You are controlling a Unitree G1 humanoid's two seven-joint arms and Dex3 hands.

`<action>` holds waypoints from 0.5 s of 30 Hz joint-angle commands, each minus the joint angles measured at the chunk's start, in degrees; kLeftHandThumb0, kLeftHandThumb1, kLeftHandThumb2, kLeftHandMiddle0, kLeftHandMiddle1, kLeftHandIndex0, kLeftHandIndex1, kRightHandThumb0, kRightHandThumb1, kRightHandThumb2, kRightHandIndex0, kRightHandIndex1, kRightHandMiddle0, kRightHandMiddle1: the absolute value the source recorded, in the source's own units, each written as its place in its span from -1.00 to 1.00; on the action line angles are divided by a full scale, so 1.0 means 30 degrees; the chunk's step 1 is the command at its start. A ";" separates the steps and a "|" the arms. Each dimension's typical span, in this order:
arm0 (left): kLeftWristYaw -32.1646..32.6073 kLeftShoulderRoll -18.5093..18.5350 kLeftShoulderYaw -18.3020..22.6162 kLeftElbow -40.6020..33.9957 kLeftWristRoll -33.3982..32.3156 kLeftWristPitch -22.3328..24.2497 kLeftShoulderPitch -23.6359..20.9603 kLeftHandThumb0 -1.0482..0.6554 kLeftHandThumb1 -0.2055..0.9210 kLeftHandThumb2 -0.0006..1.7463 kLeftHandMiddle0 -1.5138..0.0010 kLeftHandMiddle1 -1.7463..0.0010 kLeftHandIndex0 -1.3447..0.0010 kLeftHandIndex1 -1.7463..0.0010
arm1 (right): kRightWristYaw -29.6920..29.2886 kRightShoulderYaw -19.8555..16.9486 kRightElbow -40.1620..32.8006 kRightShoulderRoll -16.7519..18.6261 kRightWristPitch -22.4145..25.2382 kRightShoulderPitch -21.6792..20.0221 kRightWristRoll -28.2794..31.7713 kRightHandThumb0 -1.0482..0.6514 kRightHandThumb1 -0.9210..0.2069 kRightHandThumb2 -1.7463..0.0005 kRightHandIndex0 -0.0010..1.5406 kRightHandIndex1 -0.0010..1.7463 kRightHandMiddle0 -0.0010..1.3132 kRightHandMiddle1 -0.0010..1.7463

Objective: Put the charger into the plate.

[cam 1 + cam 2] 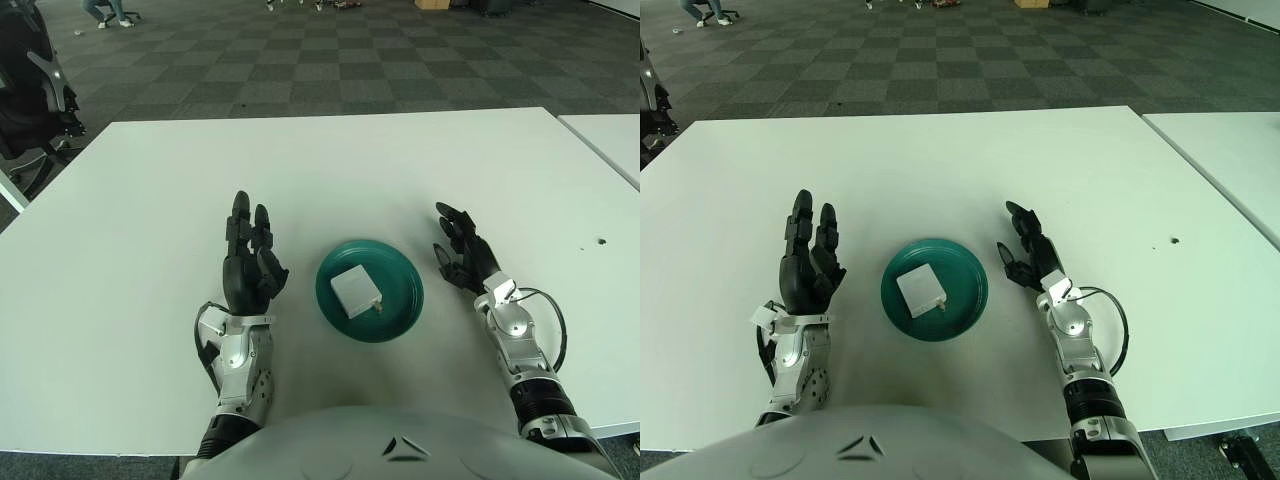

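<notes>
Now the white charger (355,290) lies flat in the green plate (405,290), centre of frame, its prongs probably pointing lower right. Left hand (248,265) shows left of the plate, fingers straight up, spread, empty. Right hand (465,262) shows right of the plate, fingers loosely apart, empty. Both show over the white table (330,170).

Both eyes look forward and down from the robot's head, fairly close over the white table (330,170). They share nearly the whole scene, perhaps slightly shifted sideways.
</notes>
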 commanded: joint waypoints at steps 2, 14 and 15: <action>0.0769 0.0613 0.0673 -0.0552 0.2434 0.1857 0.1000 -0.98 1.00 0.12 0.92 1.00 1.00 0.66 | -0.0172 0.1418 0.5316 0.2922 -0.0537 0.2405 -0.0357 -0.64 -1.00 0.29 -0.81 -1.00 -1.00 -0.50; 0.2665 0.0564 0.1224 0.0939 0.6568 0.2215 0.1229 -0.90 1.00 0.17 0.92 0.99 1.00 0.62 | -0.0220 0.1579 0.6043 0.2925 -0.0962 0.1757 -0.0660 -0.64 -1.00 0.28 -0.82 -1.00 -1.00 -0.52; 0.3328 0.0894 0.1474 0.2636 0.7457 0.1497 0.0821 -0.90 1.00 0.17 0.91 0.99 1.00 0.60 | -0.0283 0.1620 0.6001 0.2913 -0.0978 0.1702 -0.0727 -0.64 -1.00 0.28 -0.82 -1.00 -1.00 -0.52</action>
